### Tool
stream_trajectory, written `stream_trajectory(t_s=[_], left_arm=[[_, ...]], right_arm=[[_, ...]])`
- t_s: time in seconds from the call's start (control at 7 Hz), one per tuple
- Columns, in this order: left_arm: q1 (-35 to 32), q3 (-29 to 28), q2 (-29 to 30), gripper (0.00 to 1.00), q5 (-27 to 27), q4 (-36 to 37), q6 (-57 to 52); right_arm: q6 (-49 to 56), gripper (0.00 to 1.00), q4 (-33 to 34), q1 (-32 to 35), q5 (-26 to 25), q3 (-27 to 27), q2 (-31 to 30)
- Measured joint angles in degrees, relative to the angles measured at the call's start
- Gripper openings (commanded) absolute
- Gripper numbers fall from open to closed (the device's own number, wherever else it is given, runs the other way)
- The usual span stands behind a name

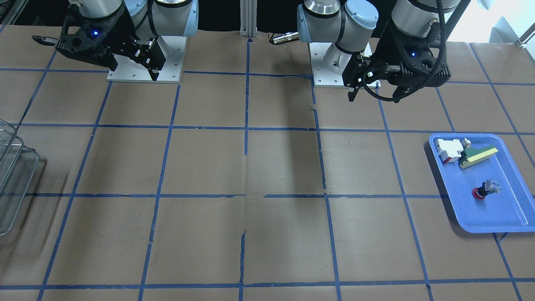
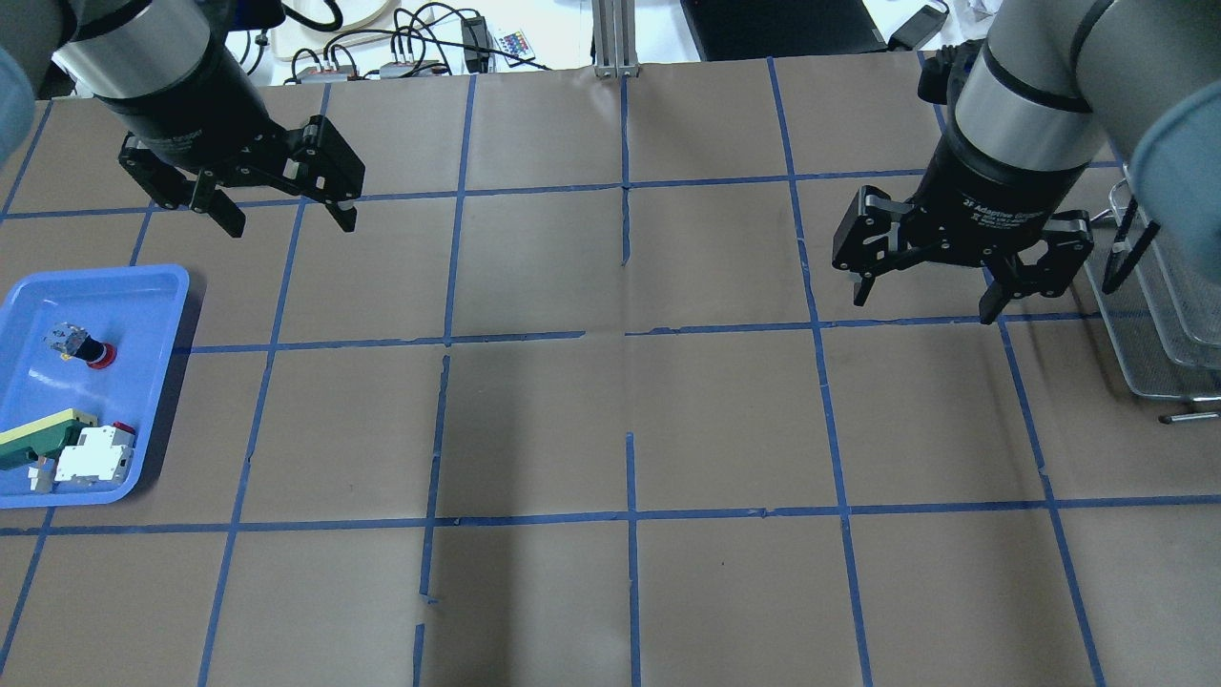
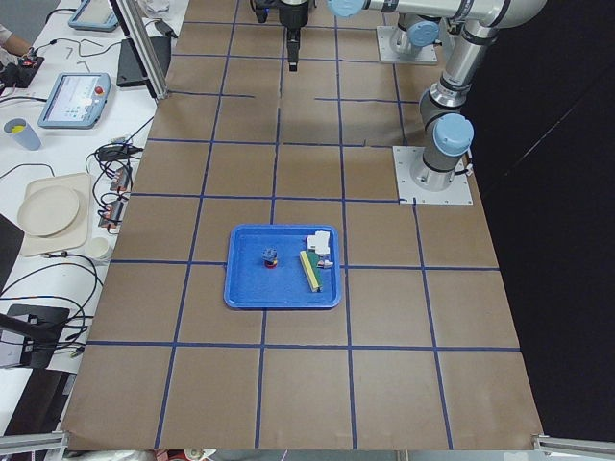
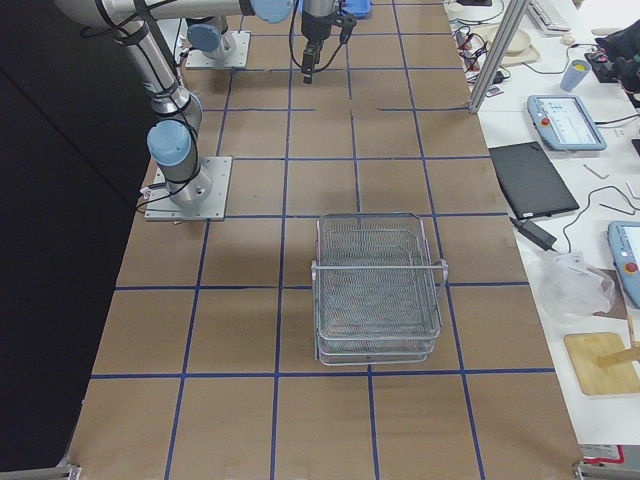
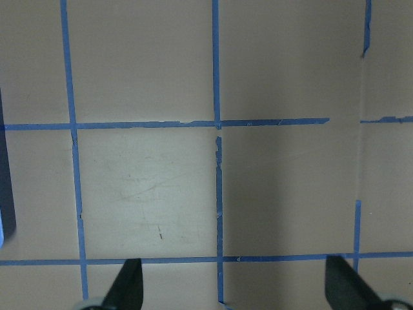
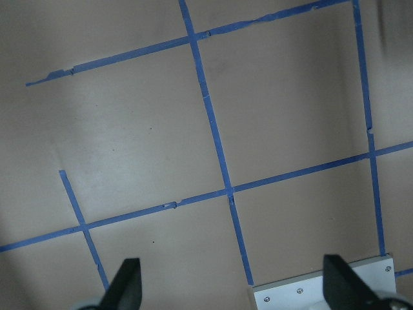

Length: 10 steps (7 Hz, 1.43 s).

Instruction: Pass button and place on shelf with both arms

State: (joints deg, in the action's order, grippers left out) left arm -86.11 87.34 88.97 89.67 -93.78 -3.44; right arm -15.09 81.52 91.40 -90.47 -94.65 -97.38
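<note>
Arms of grey and silver metal with light-blue joint caps stand at the robot's edge of the brown-paper desk (image 2: 610, 420) with its grid of blue tape: the left arm (image 1: 334, 25) and the right arm (image 1: 167, 16). Just out from that edge, the left arm's black two-finger gripper (image 2: 286, 224) hangs above bare paper with its fingers (image 5: 129, 284) spread wide and nothing between them. The right arm's black two-finger gripper (image 2: 923, 303) hangs the same way on the other side, its fingers (image 6: 126, 284) wide apart and empty, with a corner of a silver mounting plate (image 6: 322, 290) showing below it. Further out, by the desk's left edge, lies a blue plastic tray (image 2: 134, 324). At the tray's end nearest the robot, a white-and-red boxy part (image 2: 93, 455) and a green-and-yellow block (image 2: 38, 439) lie side by side, touching. Beyond them, alone in the tray's farther half, the small push button with a red mushroom cap, black barrel and silvery rear block (image 2: 84, 347) lies on its side, cap turned toward the desk's middle, well apart from both grippers. By the opposite, right edge of the desk stands the silvery wire-mesh tiered shelf with rounded corners (image 4: 380, 275), near the right gripper but not touching it.
</note>
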Motion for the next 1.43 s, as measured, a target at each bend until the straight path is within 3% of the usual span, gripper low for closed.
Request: stream_trajectory(t_s=[0.29,0.86,1.14,1.43], left_arm=[[10.5,0.1,4.7,1.00,-0.3,1.5,-6.4],[29.0,0.3,16.5,1.00,0.6,16.9,-40.4],[35.0,0.1,24.0,1.00,0.3,27.3,-54.4],[37.2,1.2,28.7,1.00,0.0,33.6,-60.3]], right_arm=[[0.1,1.00,0.0,0.0,0.0,0.0,-0.1],[-0.1,1.00,-0.4,0.0,0.1,0.0,-0.1],[0.0,1.00,-0.3,0.0,-0.1,-0.1,-0.1],[0.1,1.00,-0.2,0.0,-0.2,-0.1,0.0]])
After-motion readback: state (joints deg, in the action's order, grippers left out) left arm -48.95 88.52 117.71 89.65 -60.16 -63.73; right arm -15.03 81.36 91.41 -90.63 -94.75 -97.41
